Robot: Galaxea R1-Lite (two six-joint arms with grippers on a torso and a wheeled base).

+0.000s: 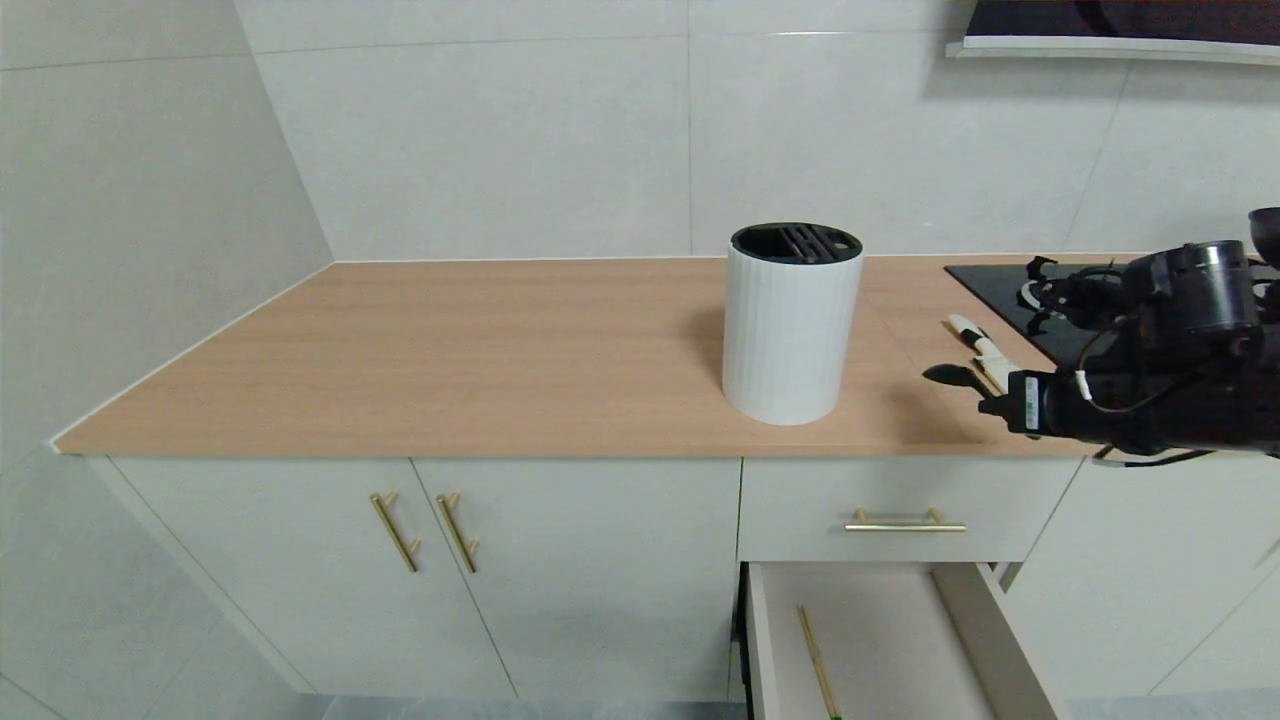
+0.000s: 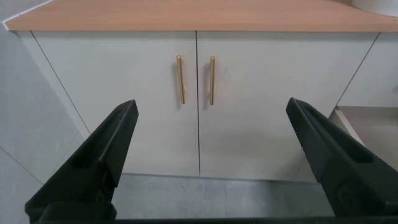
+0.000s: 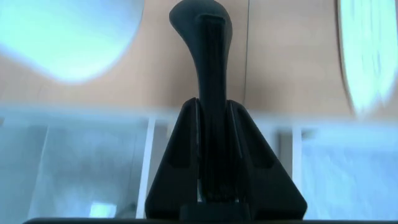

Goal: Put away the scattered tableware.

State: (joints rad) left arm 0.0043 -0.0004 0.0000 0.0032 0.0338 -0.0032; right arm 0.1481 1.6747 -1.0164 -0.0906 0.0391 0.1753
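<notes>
At the frame's right, the right hand (image 1: pixel 1003 400) is gripping a black utensil (image 1: pixel 945 375), its long axis pointing left toward the white holder (image 1: pixel 790 340) standing near on the desk (image 1: pixel 450 350). The left hand (image 2: pixel 211 107) is hanging wide open, facing cabinet doors (image 2: pixel 267 74), farther off.

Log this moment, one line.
right gripper shut on black spoon-shaped utensil | left gripper open, facing white cabinet doors | white ribbed holder upright on wooden counter | drawer open
</notes>
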